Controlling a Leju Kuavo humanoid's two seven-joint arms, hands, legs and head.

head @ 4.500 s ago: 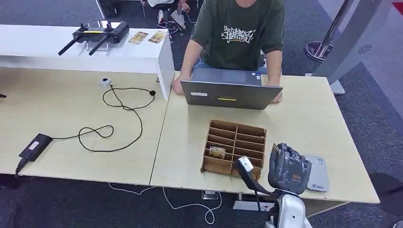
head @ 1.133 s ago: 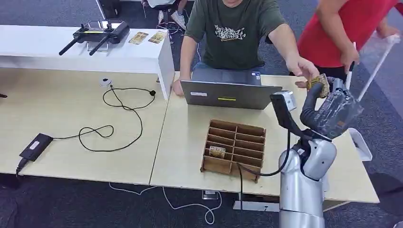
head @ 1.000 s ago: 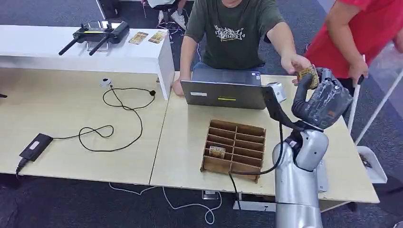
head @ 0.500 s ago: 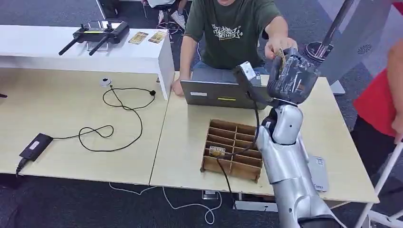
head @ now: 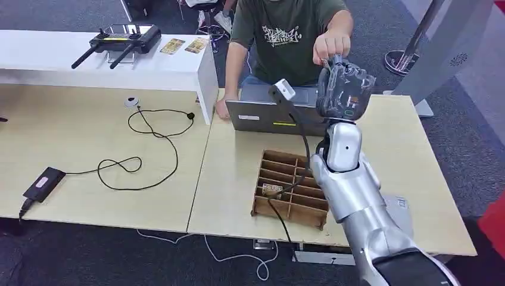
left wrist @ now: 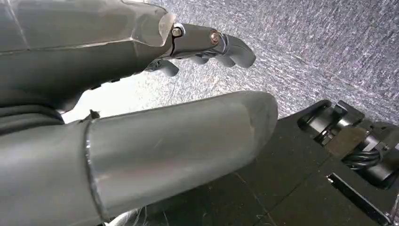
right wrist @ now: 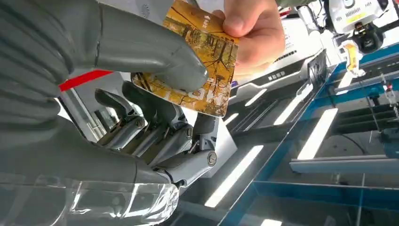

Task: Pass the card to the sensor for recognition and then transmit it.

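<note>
Right hand (head: 344, 89) raised high above the far edge of the table (head: 411, 149), in front of the seated person (head: 286, 36) in the green shirt. Pinching the card (right wrist: 200, 70), thumb pressed on its printed face and darker fingers (right wrist: 155, 122) behind it, as seen in the right wrist view. Card orange and brown, held up in the air and tilted, with the person's hand (right wrist: 251, 28) gripping its far edge at the same moment, so held from both sides. In the head view, that person's hand (head: 331, 46) touching the top of the robot hand, the card itself too small there to make out. Below the raised arm, a grey laptop (head: 271, 116) and a brown divided wooden box (head: 286, 179), one more card (head: 272, 189) lying in a compartment near its left side. Grey flat sensor pad (head: 402, 208) near the table's near right edge, partly hidden by the silver arm. Left hand (left wrist: 141, 117) hanging over grey carpet, holding nothing, thumb and fingers apart. On the left table, a looping black cable (head: 149, 149) and a small black box (head: 41, 183); on the white shelf (head: 119, 59), a black remote controller (head: 119, 40) and two more cards (head: 184, 45).
</note>
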